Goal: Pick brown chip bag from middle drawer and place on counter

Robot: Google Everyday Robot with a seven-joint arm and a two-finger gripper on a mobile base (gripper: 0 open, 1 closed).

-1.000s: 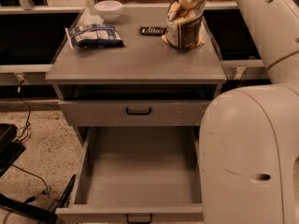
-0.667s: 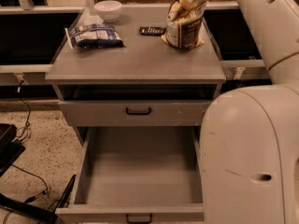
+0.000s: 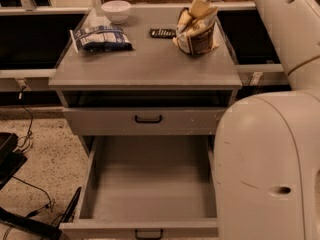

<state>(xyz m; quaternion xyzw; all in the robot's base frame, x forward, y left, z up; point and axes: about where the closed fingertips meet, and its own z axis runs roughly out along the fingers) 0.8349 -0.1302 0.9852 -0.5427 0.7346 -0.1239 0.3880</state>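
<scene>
The brown chip bag (image 3: 197, 34) stands upright on the counter (image 3: 150, 61) at its back right, bottom resting on the grey top. My gripper (image 3: 202, 6) comes down from the top edge of the view and is opening at the bag's cream-yellow top edge. The middle drawer (image 3: 150, 184) is pulled out wide below, its grey floor bare, its black bar handle (image 3: 148, 232) at the bottom edge.
A blue-and-white bag (image 3: 100, 38), a white bowl (image 3: 115, 10) and a small dark flat object (image 3: 162, 33) lie on the counter. The upper handled drawer (image 3: 148, 119) is closed. My white arm and body (image 3: 270, 169) fill the right side. Cables lie on the floor at left (image 3: 25, 134).
</scene>
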